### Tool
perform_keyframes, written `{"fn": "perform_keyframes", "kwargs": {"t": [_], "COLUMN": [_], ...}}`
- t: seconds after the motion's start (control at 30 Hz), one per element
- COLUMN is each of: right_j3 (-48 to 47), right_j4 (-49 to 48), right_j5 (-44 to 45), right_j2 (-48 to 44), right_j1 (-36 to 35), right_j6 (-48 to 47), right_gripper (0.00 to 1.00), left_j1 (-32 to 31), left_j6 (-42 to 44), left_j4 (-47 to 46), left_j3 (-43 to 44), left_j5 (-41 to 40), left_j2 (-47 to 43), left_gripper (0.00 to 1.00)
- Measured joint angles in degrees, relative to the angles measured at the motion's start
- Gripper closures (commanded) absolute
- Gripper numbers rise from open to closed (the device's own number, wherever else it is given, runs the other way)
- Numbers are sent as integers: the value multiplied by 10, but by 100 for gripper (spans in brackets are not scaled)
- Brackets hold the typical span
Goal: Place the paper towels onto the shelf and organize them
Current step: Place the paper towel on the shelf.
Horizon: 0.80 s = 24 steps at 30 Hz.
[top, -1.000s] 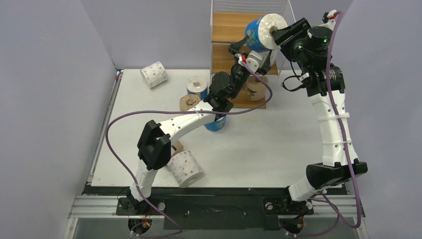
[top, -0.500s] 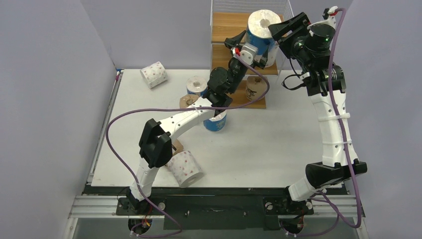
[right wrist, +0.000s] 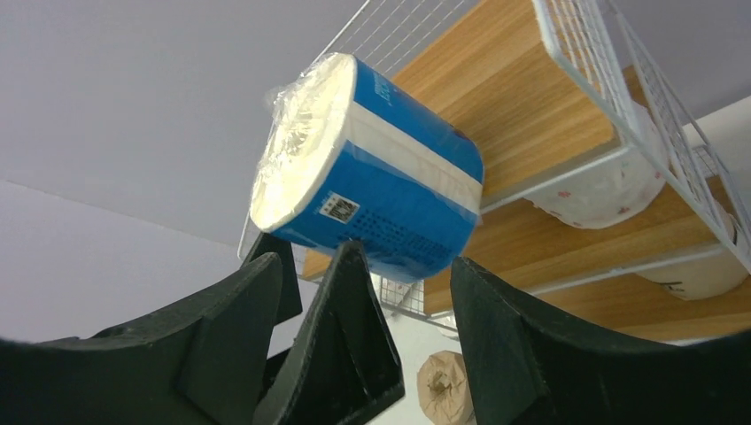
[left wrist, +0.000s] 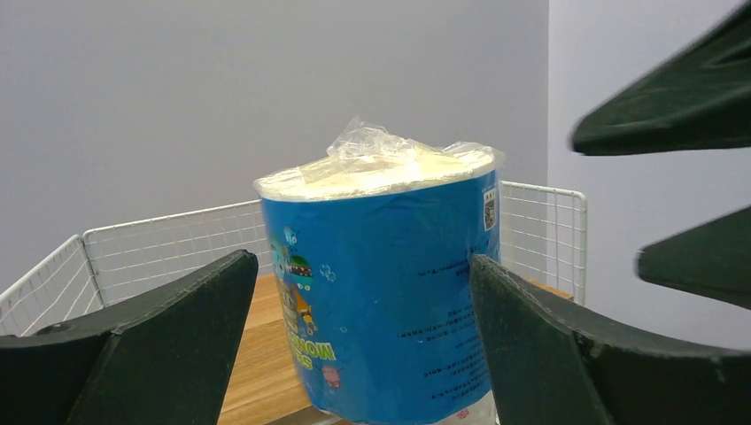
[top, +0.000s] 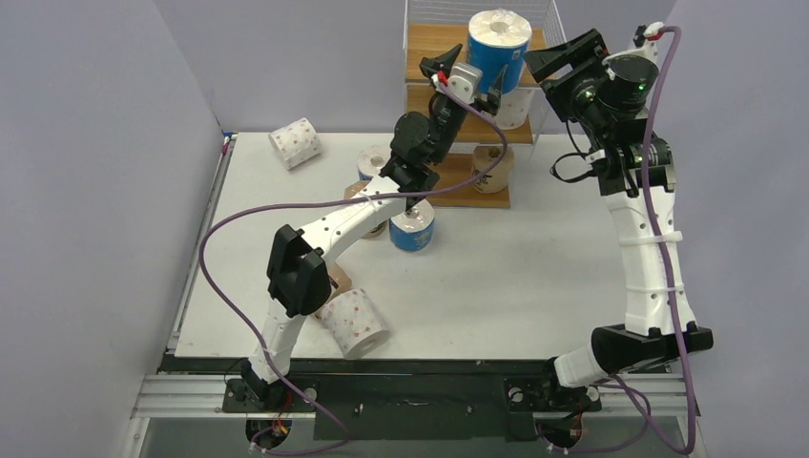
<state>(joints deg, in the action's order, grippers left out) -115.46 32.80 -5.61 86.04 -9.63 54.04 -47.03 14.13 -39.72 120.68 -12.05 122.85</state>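
Both released, my left claw (left wrist: 358,266) and right claw (top: 551,59) flank the blue paper towel roll (top: 499,36) upright atop the shelf (top: 429,43) at twelve o'clock.

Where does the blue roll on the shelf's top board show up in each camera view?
Top external: blue roll top centre, upright on the shelf's top board.
Left wrist: blue roll fills the centre, top board beneath.
Right wrist: blue roll upper centre, looking tilted, top board behind.
Shared landmark: the top board.
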Motion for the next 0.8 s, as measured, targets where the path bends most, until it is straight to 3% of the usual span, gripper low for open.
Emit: {"fn": "perform_keyframes", "kwargs": {"t": [0.33,0.57,0.8], "right_j3": [141,196,216], "right_j4": [-45,-86,-113], "right_j5": [0,2,-3], "right_j2": [-126,-154,-154], "right_j1": [21,21,16], "right_j6": [20,23,-3], "right_gripper": [35,35,33], "left_j1": [9,18,27], "left_j6": [-26,-44,-67], "left_j4": [26,41,66], "left_j3": [35,53,62], "left_j5": [0,-3,6], "left_j2": [22,33,33], "left_gripper": [14,14,3]}}
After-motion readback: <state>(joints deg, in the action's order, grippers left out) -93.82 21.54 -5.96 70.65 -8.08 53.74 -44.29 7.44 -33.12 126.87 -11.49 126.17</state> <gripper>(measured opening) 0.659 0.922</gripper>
